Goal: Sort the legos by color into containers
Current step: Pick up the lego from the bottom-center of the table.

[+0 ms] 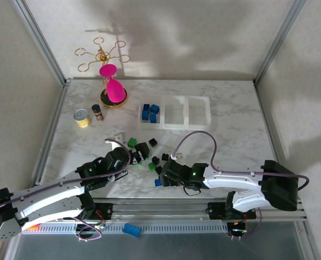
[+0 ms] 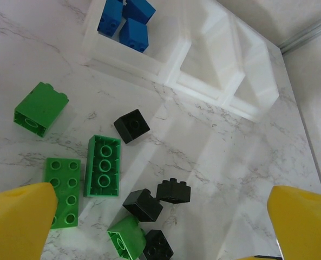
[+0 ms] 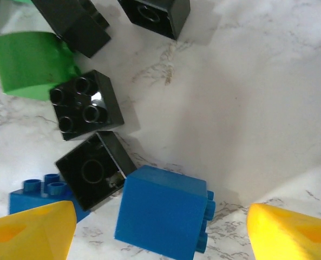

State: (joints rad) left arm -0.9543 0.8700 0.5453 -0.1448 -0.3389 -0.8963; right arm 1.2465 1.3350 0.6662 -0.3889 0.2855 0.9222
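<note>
Pink hourglass shape, gold wire rack, yellow tin beside dark bottle, lone blue block

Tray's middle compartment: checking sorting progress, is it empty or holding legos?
Empty. The middle compartment has a bare white floor; the blue legos lie in the leftmost one.

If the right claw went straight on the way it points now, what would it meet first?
Most likely the blue brick, which lies on its side between the fingers of the open right claw, with the marble table beneath it. I cannot judge how far off it is.
</note>
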